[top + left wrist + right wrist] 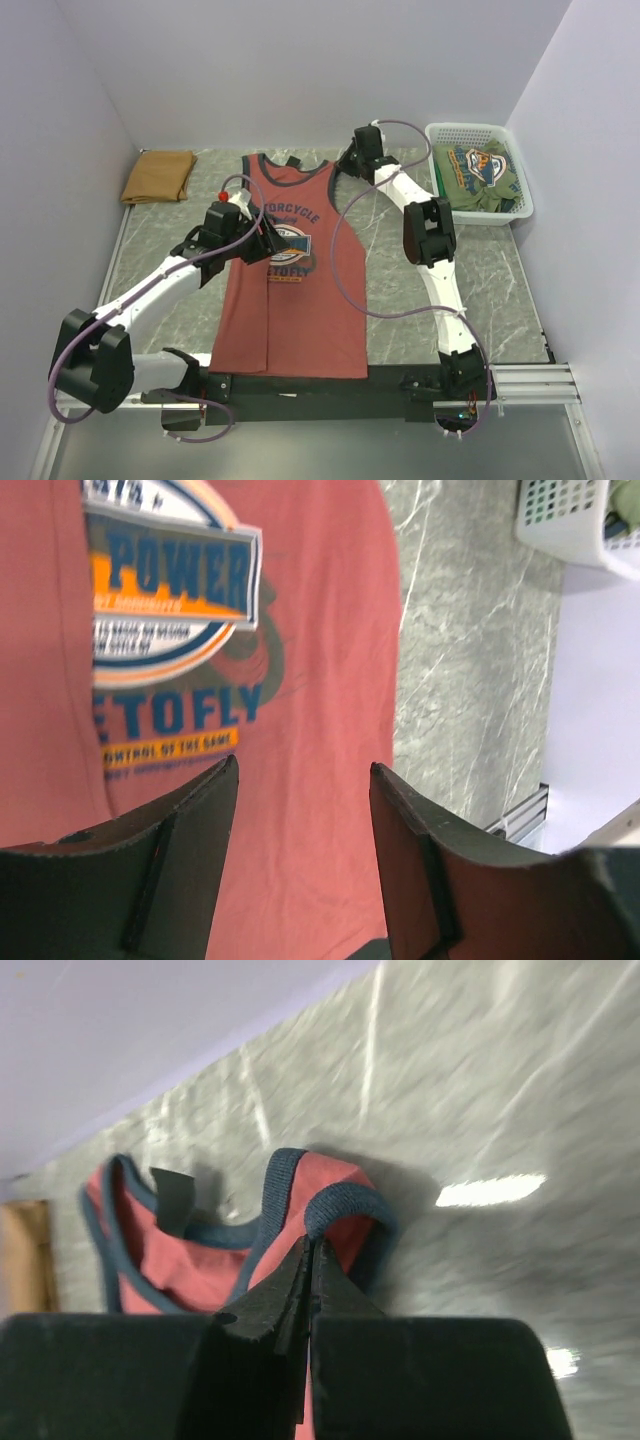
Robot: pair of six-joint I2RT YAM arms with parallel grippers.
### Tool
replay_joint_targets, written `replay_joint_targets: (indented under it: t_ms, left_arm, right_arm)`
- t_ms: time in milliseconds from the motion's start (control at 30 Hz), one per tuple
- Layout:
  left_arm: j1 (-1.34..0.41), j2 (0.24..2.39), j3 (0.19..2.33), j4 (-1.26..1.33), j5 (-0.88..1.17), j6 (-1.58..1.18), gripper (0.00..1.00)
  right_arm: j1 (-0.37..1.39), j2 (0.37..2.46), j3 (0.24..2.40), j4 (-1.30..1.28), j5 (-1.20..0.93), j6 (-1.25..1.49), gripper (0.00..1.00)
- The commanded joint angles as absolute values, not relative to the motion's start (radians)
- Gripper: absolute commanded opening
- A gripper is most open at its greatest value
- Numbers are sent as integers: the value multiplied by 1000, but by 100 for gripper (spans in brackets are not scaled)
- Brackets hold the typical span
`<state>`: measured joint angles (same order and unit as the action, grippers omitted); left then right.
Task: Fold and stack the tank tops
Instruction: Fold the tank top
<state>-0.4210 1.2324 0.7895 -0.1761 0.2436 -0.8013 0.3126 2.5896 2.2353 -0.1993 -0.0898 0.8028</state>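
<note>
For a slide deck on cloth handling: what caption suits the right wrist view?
Right gripper shut on a shoulder strap of the rust-red tank top, on the grey table.

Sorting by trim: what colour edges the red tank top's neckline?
Tank top trim: dark blue, clearest in right wrist view.

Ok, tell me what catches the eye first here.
The rust-red tank top lies mid-table with its left side folded in, print up. The right gripper is pinched on its far right shoulder strap, while the left gripper hangs open over the chest print. A folded tan top sits in the far-left corner.
</note>
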Motion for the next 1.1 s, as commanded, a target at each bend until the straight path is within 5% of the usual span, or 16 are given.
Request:
replay_joint_targets:
  t_ms: [0, 200, 333, 433, 633, 800, 1067]
  left_arm:
    - [-429, 1256, 825, -124, 293, -772, 60]
    - [-442, 1338, 836, -107, 321, -770, 61]
    - [-463, 1371, 808, -71, 318, -805, 61]
    - [-509, 1387, 799, -45, 302, -824, 62]
    - [-655, 1422, 821, -28, 255, -850, 62]
    - [-849, 1463, 831, -21, 190, -862, 60]
    - [-1191, 1630, 1000, -167, -29, -891, 56]
  right_arm:
    - [285, 2522, 2307, -186, -8, 622, 1]
    - [282, 2520, 2361, -219, 44, 421, 13]
    - [279, 2474, 2315, -273, 158, 370, 49]
    - [273, 2398, 2243, -293, 196, 362, 62]
    - [253, 2229, 2085, -431, 181, 446, 62]
    - [227, 1966, 1635, -338, 129, 512, 59]
    - [152, 1639, 1241, -221, 31, 604, 56]
